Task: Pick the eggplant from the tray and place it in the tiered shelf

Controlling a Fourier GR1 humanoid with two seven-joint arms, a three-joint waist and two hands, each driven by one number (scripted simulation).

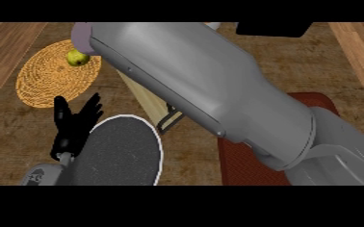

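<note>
My right forearm point(206, 86) fills the middle of the head view, running from the lower right up to the upper left. It hides my right hand and the eggplant. A pale mauve rounded shape point(81, 34) peeks out at the arm's far end; I cannot tell what it is. The dark red tray point(245, 168) shows beneath the arm at the lower right. A light wooden panel point(146, 98) and a black frame bar point(171, 120) of the tiered shelf show under the arm at the centre. My left hand point(71, 125) rests open at the lower left, fingers up.
A dark grey plate point(121, 154) with a white rim lies beside my left hand. A woven round mat point(50, 77) at the upper left carries a yellow-green fruit point(77, 57). A black object point(274, 29) sits at the top right.
</note>
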